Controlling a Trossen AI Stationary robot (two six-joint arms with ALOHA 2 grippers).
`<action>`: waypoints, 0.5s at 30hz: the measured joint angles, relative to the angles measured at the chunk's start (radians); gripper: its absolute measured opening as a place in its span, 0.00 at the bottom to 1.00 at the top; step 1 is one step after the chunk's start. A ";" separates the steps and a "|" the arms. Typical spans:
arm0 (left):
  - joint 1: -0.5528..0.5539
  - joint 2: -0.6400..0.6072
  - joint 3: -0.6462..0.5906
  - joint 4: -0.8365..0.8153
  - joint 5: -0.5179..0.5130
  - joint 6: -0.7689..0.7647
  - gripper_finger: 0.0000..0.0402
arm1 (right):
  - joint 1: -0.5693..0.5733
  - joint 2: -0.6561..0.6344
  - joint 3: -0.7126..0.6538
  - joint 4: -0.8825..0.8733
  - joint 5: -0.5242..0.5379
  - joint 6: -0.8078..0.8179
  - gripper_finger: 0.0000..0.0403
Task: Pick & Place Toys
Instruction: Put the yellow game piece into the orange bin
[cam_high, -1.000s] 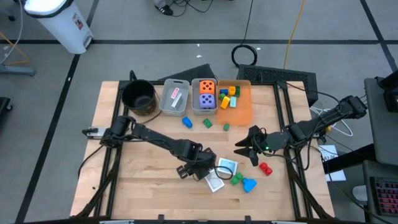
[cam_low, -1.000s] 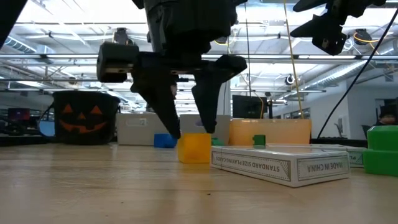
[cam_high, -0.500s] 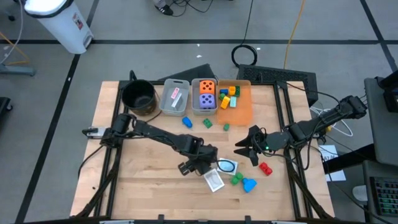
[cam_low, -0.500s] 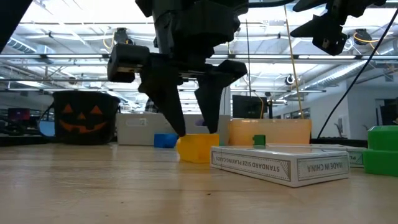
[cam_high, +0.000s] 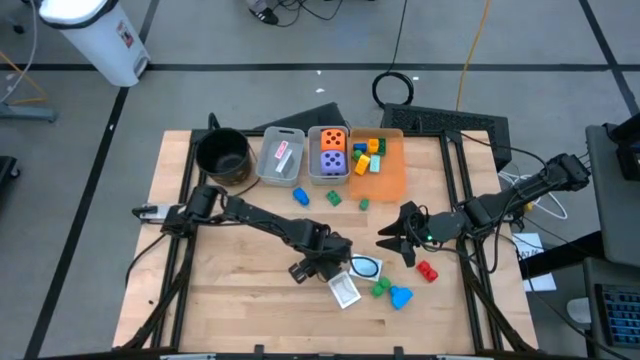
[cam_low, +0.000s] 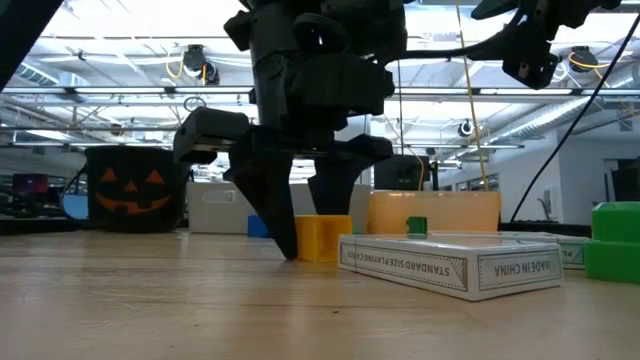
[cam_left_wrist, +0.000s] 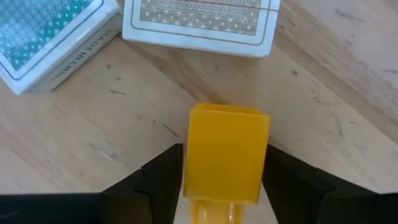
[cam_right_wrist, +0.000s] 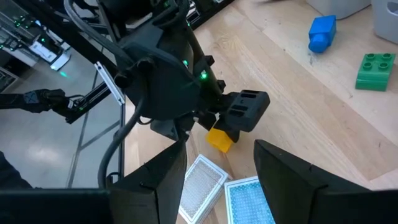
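Left wrist view shows the yellow block set between the left gripper's two fingers, with a white card box and a teal card box lying just beyond it on the table. Close squarely on the block's flat side faces and keep the fingers clear of the card boxes. Lift straight up before you travel, so the block does not drag across the wood or nudge the boxes.

In the high view, the left gripper works near table centre; the bins lie at its 12 o'clock, well apart. Its jaws stand about half open, flanking the block closely; you cannot tell whether the pads press it. In the low view the block appears to rest on the table beside the white card box.

The right gripper waits at 3 o'clock from the left one, fingers parted, holding nothing.
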 joint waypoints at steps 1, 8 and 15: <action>0.000 0.000 0.000 -0.001 0.000 -0.005 0.50 | 0.000 0.000 0.000 0.001 0.000 -0.003 0.45; 0.001 -0.004 0.002 -0.005 -0.043 -0.154 0.33 | 0.000 0.000 0.000 0.002 0.000 -0.018 0.45; 0.040 -0.040 0.035 -0.031 -0.019 -0.423 0.33 | 0.000 0.000 0.000 0.004 0.000 -0.042 0.45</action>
